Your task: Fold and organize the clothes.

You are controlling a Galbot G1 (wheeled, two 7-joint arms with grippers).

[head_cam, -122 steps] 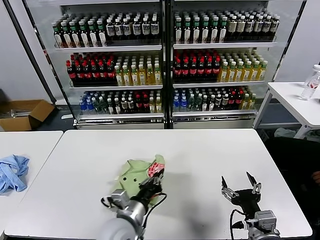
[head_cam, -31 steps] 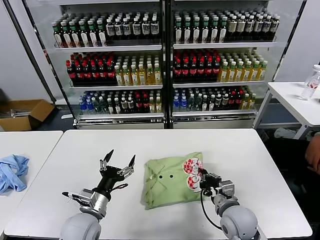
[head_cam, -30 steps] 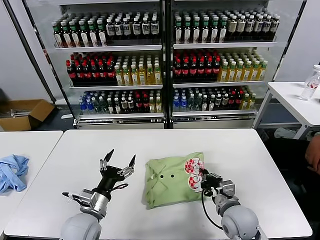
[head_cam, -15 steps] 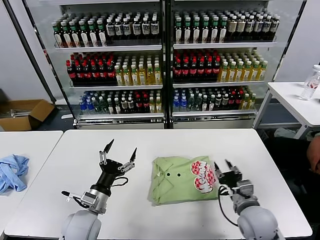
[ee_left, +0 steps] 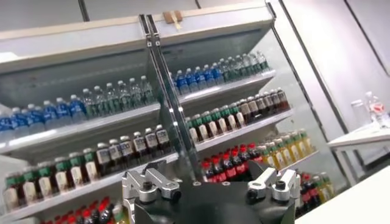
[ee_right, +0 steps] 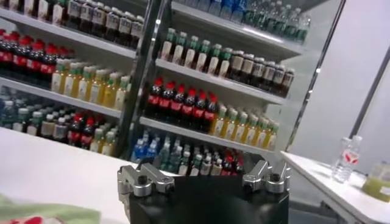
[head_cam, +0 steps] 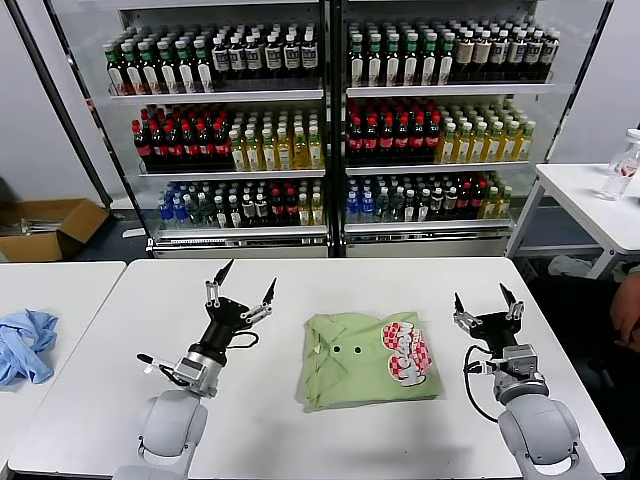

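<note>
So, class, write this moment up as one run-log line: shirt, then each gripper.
shirt: folded, flat on table | left gripper: open, raised beside shirt | right gripper: open, raised, clear of shirt

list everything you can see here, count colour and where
light green short-sleeved cotton shirt: one, folded, red-and-white print facing up, middle of the white table
white table: one, in front of the robot
light blue cloth: one, crumpled, on the side table to the robot's left
glass-door drinks fridge: one, rows of red, yellow, dark and blue bottles, behind the table
brown cardboard box: one, on the floor at far left
clear plastic bottle: one, on a separate white table at far right
left tool: open, raised, left of the shirt, apart from it
right tool: open, raised, right of the shirt, apart from it
</note>
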